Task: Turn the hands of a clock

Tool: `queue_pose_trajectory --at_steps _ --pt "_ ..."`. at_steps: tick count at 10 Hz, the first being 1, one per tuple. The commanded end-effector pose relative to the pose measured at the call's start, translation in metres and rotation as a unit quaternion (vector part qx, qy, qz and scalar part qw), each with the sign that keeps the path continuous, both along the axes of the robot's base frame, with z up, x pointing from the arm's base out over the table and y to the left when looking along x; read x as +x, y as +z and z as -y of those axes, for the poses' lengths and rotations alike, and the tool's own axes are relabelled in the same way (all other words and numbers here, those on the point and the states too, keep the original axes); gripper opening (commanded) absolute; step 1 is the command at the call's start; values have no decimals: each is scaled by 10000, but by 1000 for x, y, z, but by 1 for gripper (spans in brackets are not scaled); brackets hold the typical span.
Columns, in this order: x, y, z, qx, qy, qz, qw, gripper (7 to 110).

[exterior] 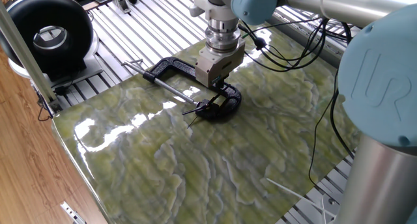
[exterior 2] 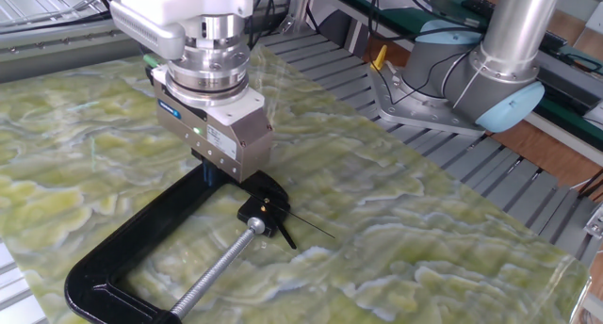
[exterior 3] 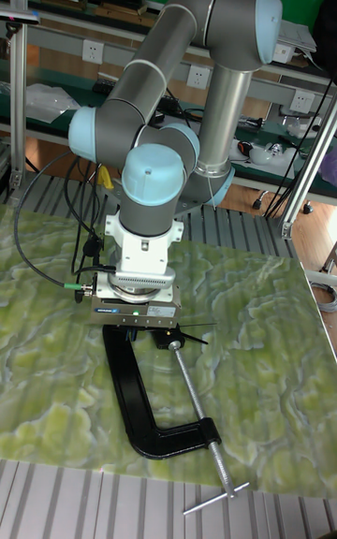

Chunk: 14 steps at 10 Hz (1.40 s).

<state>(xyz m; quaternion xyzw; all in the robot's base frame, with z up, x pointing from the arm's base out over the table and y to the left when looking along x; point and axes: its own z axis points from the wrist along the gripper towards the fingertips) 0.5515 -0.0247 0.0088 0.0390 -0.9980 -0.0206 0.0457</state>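
The clock (exterior 2: 264, 211) is a small black hub held in the jaw of a black C-clamp (exterior 2: 141, 237) that lies on the green marbled table. Its thin black hands (exterior 2: 303, 226) fan out over the table; they also show in one fixed view as hands (exterior: 191, 111) and in the tall view as hands (exterior 3: 194, 333). My gripper (exterior 2: 211, 170) hovers over the clamp's frame just behind the hub, apart from the hands. Its fingers show as one narrow dark block under the middle of the silver body, so it looks shut and empty. The gripper (exterior: 220, 87) is mostly hidden by its body.
The clamp's silver screw rod (exterior 2: 215, 273) runs away from the hub. A big black ring with a grey centre (exterior: 49, 34) stands at the table's far corner. Black cables (exterior: 306, 48) hang over the table beside the arm. Slatted aluminium (exterior 2: 471, 154) borders the marbled sheet.
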Motion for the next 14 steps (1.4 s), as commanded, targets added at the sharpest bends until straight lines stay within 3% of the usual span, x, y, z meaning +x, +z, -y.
queue_pose_trajectory --at_steps 1,14 --pt "1 0 -2 56 -68 13 10000 7" --pt "-19 5 -3 160 -95 -51 9998 7"
